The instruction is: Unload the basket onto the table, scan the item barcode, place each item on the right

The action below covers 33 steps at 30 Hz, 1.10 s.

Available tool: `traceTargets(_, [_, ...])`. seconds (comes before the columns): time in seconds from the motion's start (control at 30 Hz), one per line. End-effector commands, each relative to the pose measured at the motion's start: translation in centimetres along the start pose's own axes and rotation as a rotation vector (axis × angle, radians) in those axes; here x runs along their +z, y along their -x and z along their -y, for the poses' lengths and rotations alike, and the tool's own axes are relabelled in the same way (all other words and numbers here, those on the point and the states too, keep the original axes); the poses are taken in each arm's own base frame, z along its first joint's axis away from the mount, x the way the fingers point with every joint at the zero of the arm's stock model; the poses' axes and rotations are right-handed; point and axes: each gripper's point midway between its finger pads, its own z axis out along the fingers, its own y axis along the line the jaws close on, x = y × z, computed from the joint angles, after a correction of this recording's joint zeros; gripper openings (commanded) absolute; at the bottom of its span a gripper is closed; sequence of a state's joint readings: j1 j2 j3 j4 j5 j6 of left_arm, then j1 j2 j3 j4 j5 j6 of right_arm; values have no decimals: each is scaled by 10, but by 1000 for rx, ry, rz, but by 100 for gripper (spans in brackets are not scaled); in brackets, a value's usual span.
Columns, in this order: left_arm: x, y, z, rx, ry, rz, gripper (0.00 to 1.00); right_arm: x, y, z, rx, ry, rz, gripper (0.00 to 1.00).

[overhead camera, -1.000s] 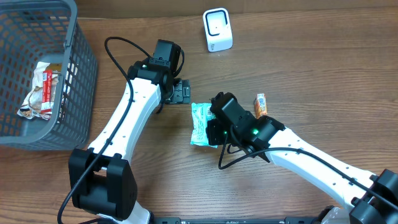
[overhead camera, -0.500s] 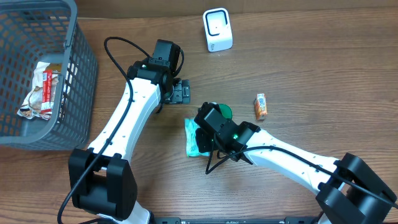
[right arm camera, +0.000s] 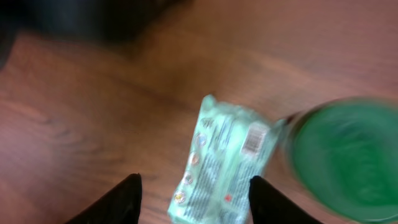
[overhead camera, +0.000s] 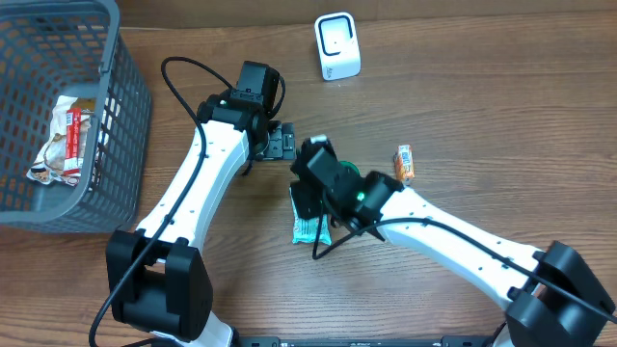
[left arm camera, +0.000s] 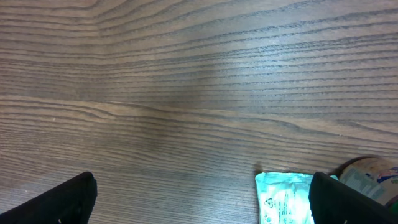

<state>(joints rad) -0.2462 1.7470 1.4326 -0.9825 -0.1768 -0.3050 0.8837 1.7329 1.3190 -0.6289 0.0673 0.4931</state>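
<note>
A mint-green packet point(overhead camera: 310, 229) lies flat on the wooden table, printed side and a small white label facing up. My right gripper point(right arm camera: 194, 186) hovers over it, open; its dark fingers point(right arm camera: 121, 202) stand on either side of the packet point(right arm camera: 221, 165) without touching it. The view is blurred by motion. My left gripper point(left arm camera: 202, 196) is wide open well above bare wood, with the packet's end point(left arm camera: 283, 198) next to its right finger. In the overhead view it point(overhead camera: 281, 143) sits just behind the right wrist. The white scanner point(overhead camera: 337, 46) stands at the back of the table.
A green-lidded can point(overhead camera: 350, 173) stands right beside the packet, also in the right wrist view point(right arm camera: 339, 158). A small orange item point(overhead camera: 406, 163) lies to the right. A grey basket point(overhead camera: 116, 116) holding a snack wrapper point(overhead camera: 67, 140) fills the far left.
My right gripper has opened and let go of the packet, which now lies a little nearer the front. The right wrist has swung left and back. The left arm has not moved.
</note>
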Motion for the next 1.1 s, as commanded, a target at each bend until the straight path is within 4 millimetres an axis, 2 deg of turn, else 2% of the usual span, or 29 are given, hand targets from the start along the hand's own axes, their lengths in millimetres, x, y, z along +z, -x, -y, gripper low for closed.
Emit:
traceTargets(0.0, [0, 1, -3, -12, 7, 2, 100, -27, 43, 19, -12, -108, 126, 66])
traceTargets(0.07, [0, 1, -3, -12, 7, 2, 100, -28, 45, 28, -47, -131, 120, 72])
traceTargets(0.13, [0, 1, -3, -12, 7, 2, 100, -24, 41, 38, -61, -155, 92, 81])
traceTargets(0.17, [0, 1, -3, -12, 7, 2, 100, -21, 38, 42, -83, -166, 71, 82])
traceTargets(0.37, [0, 1, -3, -12, 7, 2, 100, 5, 9, 61, -167, -232, -69, 83])
traceTargets(0.47, [0, 1, -3, -12, 7, 2, 100, 19, 3, 64, -173, -243, -95, 84])
traceTargets(0.6, [0, 1, -3, -12, 7, 2, 100, 28, -1, 67, -242, -249, -124, 84])
traceTargets(0.93, [0, 1, -3, -12, 7, 2, 100, 28, 3, 77, -266, -265, -127, 89])
traceTargets(1.07, [0, 1, -3, -12, 7, 2, 100, 30, 12, 77, -257, -257, -94, 91])
